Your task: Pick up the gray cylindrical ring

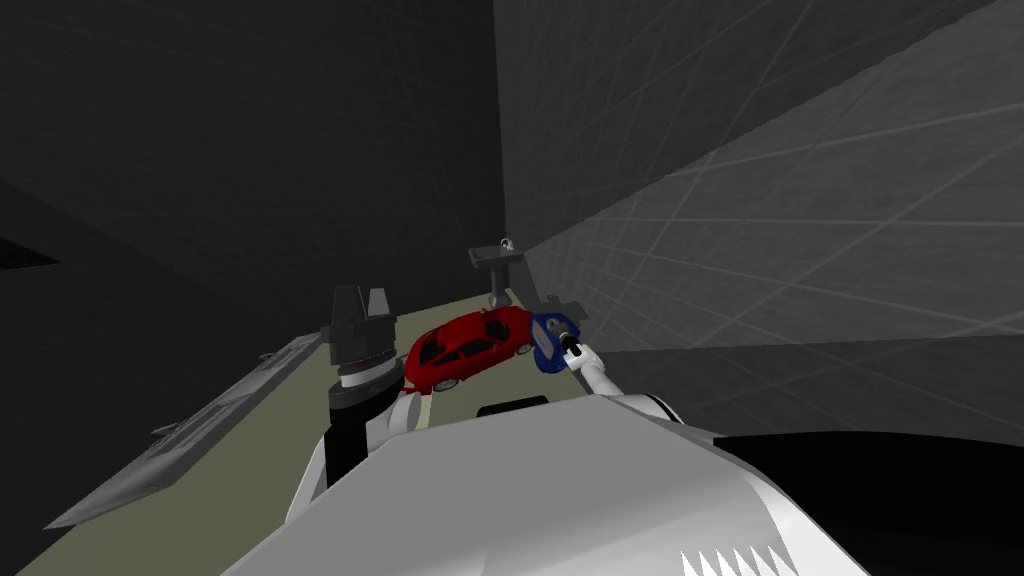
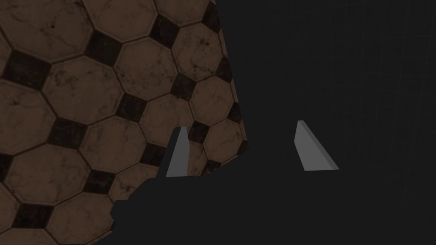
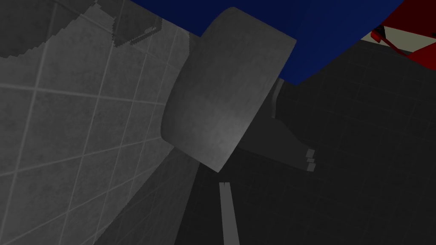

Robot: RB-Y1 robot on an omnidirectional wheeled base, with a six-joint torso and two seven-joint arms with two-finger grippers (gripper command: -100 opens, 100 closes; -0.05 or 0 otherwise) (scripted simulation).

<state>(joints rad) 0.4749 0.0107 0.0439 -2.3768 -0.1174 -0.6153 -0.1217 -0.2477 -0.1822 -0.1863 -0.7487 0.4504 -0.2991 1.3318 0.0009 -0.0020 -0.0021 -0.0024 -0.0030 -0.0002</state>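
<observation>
Ring [image 3: 225,89] is right in front of the right end effector [image 1: 570,346], with a blue thing [image 3: 332,34] behind it, near the red car [image 1: 470,350] on the counter [image 1: 250,440]. I can't tell whether that end effector is apart or clamped. Likely the grasp step: next, confirm the grip, then lift clear of the car; left end effector [image 2: 241,125] is apart, holding nothing.

I read a red car [image 1: 470,348], a blue item [image 1: 548,342], a plain grey ring [image 3: 225,89], and a brown octagon-tiled floor [image 2: 85,106] with black squares.
</observation>
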